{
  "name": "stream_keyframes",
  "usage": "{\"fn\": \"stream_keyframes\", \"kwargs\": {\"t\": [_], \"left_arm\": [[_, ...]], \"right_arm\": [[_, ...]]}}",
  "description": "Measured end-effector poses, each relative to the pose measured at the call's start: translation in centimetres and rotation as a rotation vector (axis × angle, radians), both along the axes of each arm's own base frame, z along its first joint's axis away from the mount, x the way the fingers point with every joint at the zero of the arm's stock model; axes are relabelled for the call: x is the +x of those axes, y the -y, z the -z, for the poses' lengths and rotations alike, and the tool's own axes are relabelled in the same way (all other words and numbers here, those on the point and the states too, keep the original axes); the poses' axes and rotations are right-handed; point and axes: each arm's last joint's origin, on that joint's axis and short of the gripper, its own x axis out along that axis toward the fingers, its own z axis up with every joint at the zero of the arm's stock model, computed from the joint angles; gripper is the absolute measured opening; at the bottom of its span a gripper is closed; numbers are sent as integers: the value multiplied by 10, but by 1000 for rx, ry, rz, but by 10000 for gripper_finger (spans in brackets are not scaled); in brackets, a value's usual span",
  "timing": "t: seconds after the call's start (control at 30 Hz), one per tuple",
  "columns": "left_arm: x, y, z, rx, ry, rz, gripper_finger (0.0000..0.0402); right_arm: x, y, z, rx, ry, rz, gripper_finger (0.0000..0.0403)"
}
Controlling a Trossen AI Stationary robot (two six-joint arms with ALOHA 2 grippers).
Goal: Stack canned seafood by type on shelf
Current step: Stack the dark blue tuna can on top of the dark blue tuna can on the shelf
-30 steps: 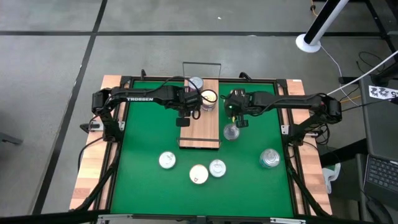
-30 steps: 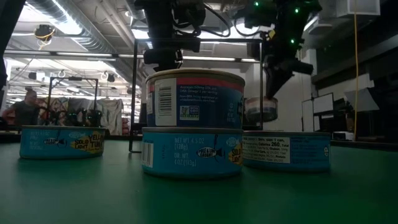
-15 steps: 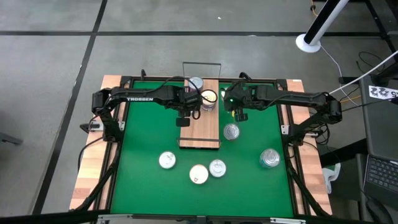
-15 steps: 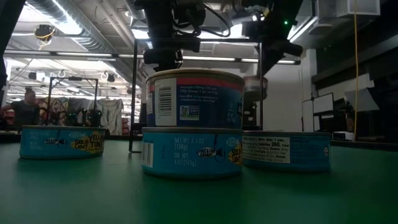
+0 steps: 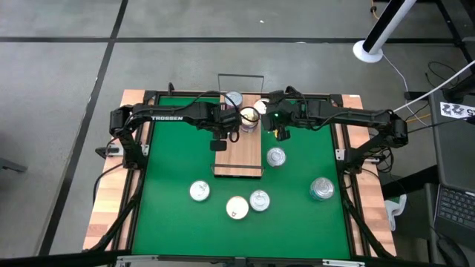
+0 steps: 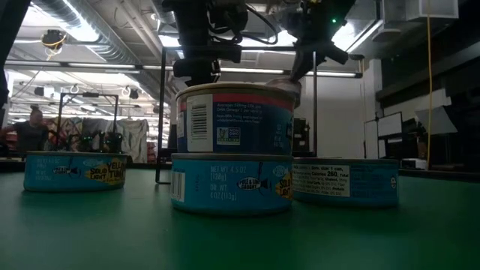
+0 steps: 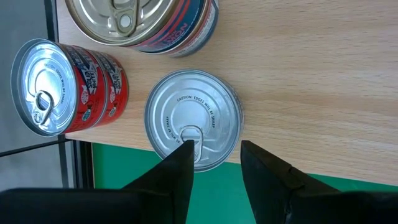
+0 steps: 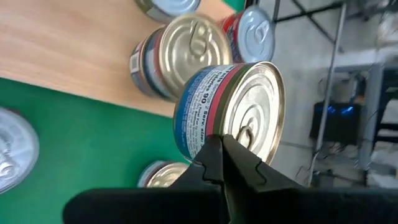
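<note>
A blue-red tin (image 8: 227, 118) is gripped by the right gripper (image 5: 280, 127) above the shelf (image 5: 249, 152) for stacking; the left gripper (image 7: 214, 165), half open, is held over a silver tin (image 7: 194, 118).

Green mat (image 5: 171, 159) across the counter, light wood-grain shelf (image 5: 239, 157) in the middle with thin dark wire rails. On the shelf: a red-labelled tin (image 7: 65, 87) with a silver top, a plain silver tin (image 7: 194, 118), and a cream-gold-topped tin (image 7: 142, 23) banded blue and red. The dark right hand (image 8: 222, 149) grips a gold-topped tin (image 8: 230, 112) with a blue and red label; nearby tins (image 6: 231, 184) wear light blue with yellow lettering.
</note>
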Motion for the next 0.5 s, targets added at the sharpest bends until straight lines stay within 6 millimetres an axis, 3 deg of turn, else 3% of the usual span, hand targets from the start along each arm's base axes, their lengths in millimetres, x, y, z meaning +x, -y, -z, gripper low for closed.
{"fn": "stream_keyframes", "kwargs": {"t": [0.27, 0.5], "left_arm": [[0, 0, 0, 0, 2, -3, 127], [0, 0, 0, -1, 1, -4, 127]], "right_arm": [[9, 1, -2, -39, 35, -93, 0], [25, 3, 14, -38, -5, -144, 0]]}}
